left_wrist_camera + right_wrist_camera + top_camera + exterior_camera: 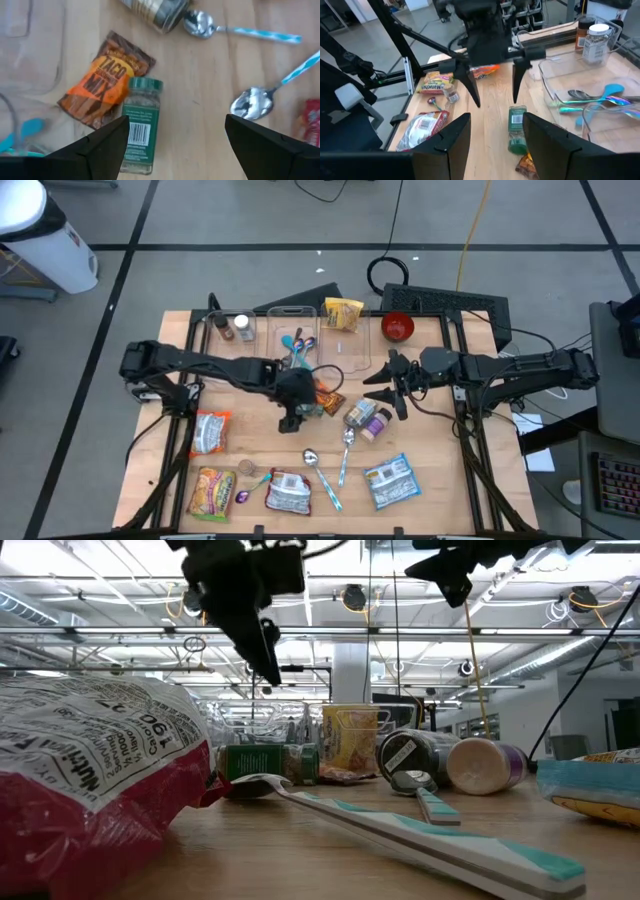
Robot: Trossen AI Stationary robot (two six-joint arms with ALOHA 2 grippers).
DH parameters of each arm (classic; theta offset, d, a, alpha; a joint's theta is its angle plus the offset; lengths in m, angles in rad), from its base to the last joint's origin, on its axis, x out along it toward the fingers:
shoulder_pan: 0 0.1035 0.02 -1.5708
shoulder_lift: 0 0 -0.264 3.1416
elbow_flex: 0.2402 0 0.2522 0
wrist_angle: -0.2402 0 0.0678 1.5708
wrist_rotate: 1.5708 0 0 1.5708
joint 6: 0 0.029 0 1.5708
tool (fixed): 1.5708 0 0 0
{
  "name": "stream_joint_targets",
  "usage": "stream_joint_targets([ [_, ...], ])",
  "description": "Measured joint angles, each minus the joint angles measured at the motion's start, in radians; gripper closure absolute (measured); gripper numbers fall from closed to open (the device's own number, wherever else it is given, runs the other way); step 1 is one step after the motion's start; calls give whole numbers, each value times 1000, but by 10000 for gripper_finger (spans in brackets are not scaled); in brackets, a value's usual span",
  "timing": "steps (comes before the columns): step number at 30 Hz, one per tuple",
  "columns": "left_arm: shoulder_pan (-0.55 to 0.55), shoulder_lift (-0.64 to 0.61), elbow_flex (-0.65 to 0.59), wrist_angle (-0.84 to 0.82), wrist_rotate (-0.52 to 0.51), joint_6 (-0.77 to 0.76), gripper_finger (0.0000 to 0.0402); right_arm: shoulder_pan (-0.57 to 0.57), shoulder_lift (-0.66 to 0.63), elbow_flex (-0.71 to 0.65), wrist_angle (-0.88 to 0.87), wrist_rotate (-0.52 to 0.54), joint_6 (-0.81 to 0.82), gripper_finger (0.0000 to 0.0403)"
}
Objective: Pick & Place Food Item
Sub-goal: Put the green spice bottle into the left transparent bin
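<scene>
Dark left gripper [291, 418], jaws spread wide and released, hangs above the middle of the wooden surface [440, 490], holding nothing; the right wrist view shows its two fingers parted and clear of the wood.

Green-capped spice jar [140, 125]: lying on its side on the surface, directly below and between the left jaws, not touched by them. One side rests against the orange and brown taco mix packet [103, 79], which lies flat.

Right gripper [397, 387]: raised over the surface to the right of the left one; jaws partly spread, nothing between them.

Nearby items:
- Two round containers on their sides, one dark-lidded [359, 414], one purple-labelled [376, 424], just right of the jar.
- Metal spoon [347, 437] with striped handle, beside those containers; a second spoon [320, 474] nearer the front edge.
- Clear plastic tray [345, 340] behind the left gripper, holding blue and metal utensils [298, 345].
- Two small bottles [232, 327] at the rear left.
- Yellow snack bag [342, 313] and red bowl [398, 328] along the rear edge.
- Red and white bag [211, 431] at the left.
- Front row: yellow packet [209, 493], white packet [289, 494], blue packet [390, 481].
</scene>
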Motion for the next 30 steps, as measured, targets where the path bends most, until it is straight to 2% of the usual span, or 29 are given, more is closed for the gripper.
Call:
stream_joint_targets([
  [15,34,172,0,-8,-1,42,64,0,0,0,-7,7,19,232],
  [21,60,194,0,-2,-85,11,64,0,0,0,-6,7,19,232],
  [30,75,204,0,-2,-86,36,64,0,0,-1,-13,7,16,232],
])
